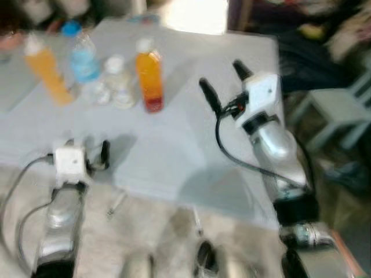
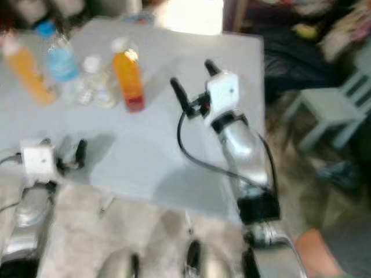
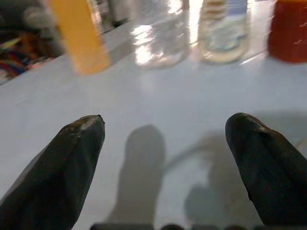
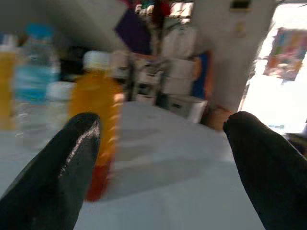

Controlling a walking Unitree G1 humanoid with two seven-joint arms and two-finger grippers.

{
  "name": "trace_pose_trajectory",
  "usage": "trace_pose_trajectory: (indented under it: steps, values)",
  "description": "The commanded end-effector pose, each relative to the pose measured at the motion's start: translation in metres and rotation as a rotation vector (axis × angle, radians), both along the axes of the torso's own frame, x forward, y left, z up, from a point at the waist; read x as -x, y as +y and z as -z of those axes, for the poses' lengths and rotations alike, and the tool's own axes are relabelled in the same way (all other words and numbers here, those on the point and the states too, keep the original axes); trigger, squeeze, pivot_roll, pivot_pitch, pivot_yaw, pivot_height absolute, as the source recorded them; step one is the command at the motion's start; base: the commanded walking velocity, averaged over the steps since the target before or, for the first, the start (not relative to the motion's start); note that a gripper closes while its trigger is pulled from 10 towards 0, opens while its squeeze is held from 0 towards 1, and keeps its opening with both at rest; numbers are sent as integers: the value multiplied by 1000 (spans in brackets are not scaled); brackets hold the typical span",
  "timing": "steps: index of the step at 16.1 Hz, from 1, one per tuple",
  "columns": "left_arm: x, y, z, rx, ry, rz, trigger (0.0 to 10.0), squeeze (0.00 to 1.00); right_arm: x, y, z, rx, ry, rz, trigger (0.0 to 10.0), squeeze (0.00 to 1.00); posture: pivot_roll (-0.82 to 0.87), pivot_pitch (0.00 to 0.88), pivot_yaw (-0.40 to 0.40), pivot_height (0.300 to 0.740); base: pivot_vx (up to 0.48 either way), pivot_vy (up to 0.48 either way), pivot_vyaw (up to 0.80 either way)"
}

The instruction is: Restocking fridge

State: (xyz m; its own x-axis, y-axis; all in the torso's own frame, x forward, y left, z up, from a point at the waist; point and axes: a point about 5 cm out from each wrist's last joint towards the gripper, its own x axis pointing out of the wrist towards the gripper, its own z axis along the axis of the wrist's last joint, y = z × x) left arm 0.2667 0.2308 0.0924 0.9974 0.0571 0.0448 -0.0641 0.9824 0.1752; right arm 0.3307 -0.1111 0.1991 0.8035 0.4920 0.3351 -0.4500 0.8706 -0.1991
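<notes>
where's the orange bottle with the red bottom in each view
Left eye: orange bottle with the red bottom, upper middle of the table, rightmost of the bottles.
Right eye, upper left of centre.
Left wrist: its red base at the top right corner.
Right wrist: behind one finger.
Shared landmark: the clear bottle beside it.

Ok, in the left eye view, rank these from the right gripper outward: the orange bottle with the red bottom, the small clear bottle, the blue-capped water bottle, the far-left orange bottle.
From the open right gripper:
1. Orange bottle with red bottom, just to its left.
2. Small clear bottle, next leftward.
3. Blue-capped water bottle, further left and back.
4. Far-left orange bottle, at the row's left end.
</notes>
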Motion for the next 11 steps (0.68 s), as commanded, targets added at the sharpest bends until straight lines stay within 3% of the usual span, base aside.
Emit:
trace_pose_trajectory:
  steps: [1, 5, 7, 11]
  values:
    - [-2, 4, -6, -17, -20, -15, 10000, 0, 2, 0, -2, -1, -15, -13, 10000, 0, 45, 133, -15, 740, 0, 0, 781]
    - [-8, -2, -10, 18, -19, 16, 10000, 0, 8, -8, 8, -5, 5, 15, 10000, 0, 37, 137, -10, 740, 0, 0, 695]
    - [-10, -6, -14, 15, -29, 45, 10000, 0, 12, -15, 11, -25, 10, 56, 10000, 0, 35, 145, -11, 740, 0, 0, 0]
    - [-10, -12, -16, 5, -41, 83, 10000, 0, 25, -9, 21, -50, 43, 83, 10000, 0, 23, 142, -16, 740, 243, 412, 0]
